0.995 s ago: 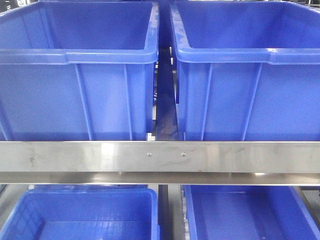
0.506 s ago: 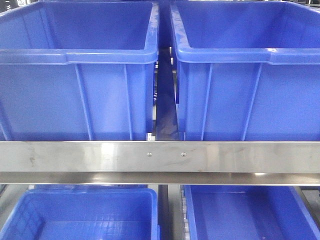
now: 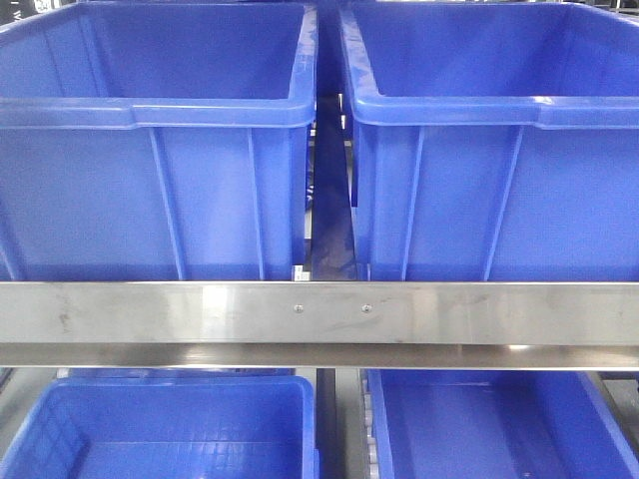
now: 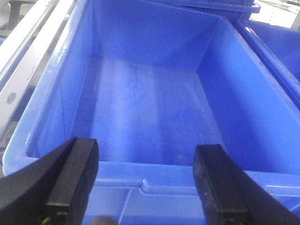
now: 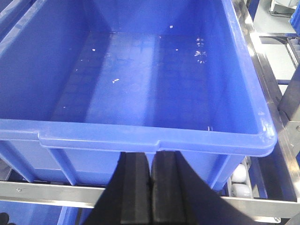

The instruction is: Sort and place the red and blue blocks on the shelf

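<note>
You have four blue bins in the front view: two large ones side by side on the upper tier, the upper left bin [image 3: 150,150] and the upper right bin [image 3: 499,150], with a narrow gap between them, and two more below, the lower left bin [image 3: 170,429] and the lower right bin [image 3: 499,429]. The shelf [image 3: 319,314] shows as one brushed steel front rail running across the middle of that view, with two small screws near its centre.

You will not find either block in any view, red or blue, so where they lie cannot be told from here, nor how they sit relative to the jaws.

Your left gripper [image 4: 145,183] hangs just near of a bin's near rim [image 4: 154,171], looking down into its bare floor; its jaws stand wide apart with nothing between them. A steel rail [image 4: 18,75] of the rack runs along the left of that bin.

Your right gripper [image 5: 151,187] sits near of another bin's near rim [image 5: 140,133], low at the front wall; its two black pads [image 5: 136,187] are pressed together with nothing held. That bin's floor carries a few small white specks [image 5: 201,52]. White rollers [image 5: 240,180] show under its right near corner.
</note>
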`<control>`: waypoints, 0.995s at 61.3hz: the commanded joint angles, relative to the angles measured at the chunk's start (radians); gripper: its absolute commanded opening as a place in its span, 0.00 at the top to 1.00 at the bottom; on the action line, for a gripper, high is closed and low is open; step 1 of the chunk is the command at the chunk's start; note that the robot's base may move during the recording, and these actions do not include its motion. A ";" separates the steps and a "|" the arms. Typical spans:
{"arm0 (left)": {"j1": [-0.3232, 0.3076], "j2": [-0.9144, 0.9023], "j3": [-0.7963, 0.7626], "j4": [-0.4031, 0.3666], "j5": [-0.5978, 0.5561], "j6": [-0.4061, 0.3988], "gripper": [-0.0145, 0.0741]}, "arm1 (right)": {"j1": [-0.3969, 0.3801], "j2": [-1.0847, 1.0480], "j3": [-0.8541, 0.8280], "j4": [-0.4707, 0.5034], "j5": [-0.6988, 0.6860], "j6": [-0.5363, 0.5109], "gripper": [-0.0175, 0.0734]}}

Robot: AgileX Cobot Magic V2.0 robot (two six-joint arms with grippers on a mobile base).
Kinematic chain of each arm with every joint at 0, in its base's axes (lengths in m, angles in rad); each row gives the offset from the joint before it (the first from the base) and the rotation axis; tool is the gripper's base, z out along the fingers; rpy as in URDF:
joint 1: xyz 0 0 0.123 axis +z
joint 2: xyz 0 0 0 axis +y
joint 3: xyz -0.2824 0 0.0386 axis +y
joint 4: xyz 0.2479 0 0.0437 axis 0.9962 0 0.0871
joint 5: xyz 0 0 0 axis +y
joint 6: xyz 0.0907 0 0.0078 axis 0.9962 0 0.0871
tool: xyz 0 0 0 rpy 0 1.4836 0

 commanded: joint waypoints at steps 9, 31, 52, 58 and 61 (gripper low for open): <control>-0.008 -0.003 -0.029 -0.007 -0.088 0.001 0.74 | -0.005 -0.004 -0.029 -0.005 -0.081 -0.010 0.73; -0.008 -0.003 -0.029 -0.007 -0.088 0.001 0.74 | -0.005 -0.004 -0.029 -0.005 -0.081 -0.010 0.73; -0.008 -0.003 -0.029 -0.007 -0.088 0.001 0.74 | -0.005 -0.004 -0.029 -0.005 -0.081 -0.010 0.73; -0.008 -0.003 -0.029 -0.007 -0.088 0.001 0.74 | -0.005 -0.004 -0.029 -0.005 -0.081 -0.010 0.73; -0.008 -0.003 -0.029 -0.007 -0.088 0.001 0.74 | -0.005 -0.005 -0.029 -0.005 -0.081 -0.010 0.73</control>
